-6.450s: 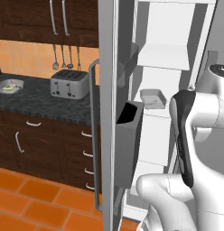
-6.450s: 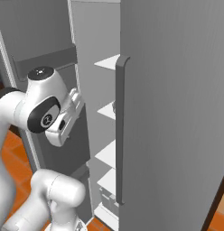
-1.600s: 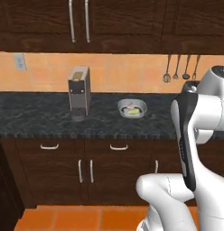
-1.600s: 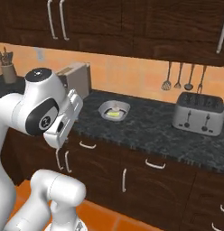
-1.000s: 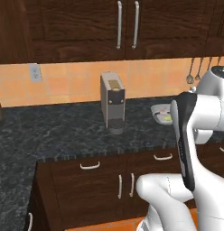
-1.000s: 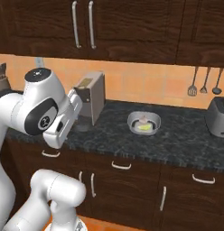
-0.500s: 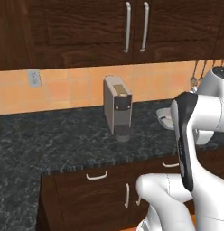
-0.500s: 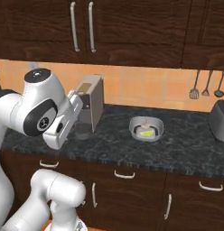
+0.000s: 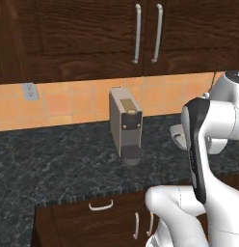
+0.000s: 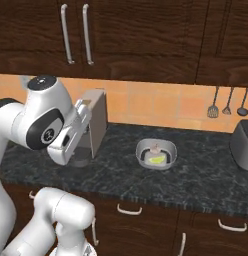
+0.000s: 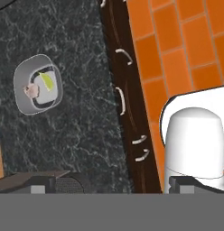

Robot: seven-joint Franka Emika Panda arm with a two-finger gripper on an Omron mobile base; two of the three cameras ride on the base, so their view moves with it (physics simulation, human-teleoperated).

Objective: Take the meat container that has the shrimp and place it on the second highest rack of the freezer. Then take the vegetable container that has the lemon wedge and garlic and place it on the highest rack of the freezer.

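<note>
Vegetable container [image 10: 155, 154] (lemon wedge [image 10: 156, 160] and garlic [image 10: 155, 149] inside) sat on the counter [image 10: 196, 170], awaiting pickup; the gripper [image 11: 111, 185] hung above, jaws wide and empty.

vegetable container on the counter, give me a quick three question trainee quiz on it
1. True or false: the vegetable container sits on the dark counter.
2. Which two items lie in it? A) lemon wedge and garlic B) shrimp and bread C) two eggs
3. In the right base view, the container lies to the ____ of the coffee machine.

Key: 1 true; 2 A; 3 right
</note>
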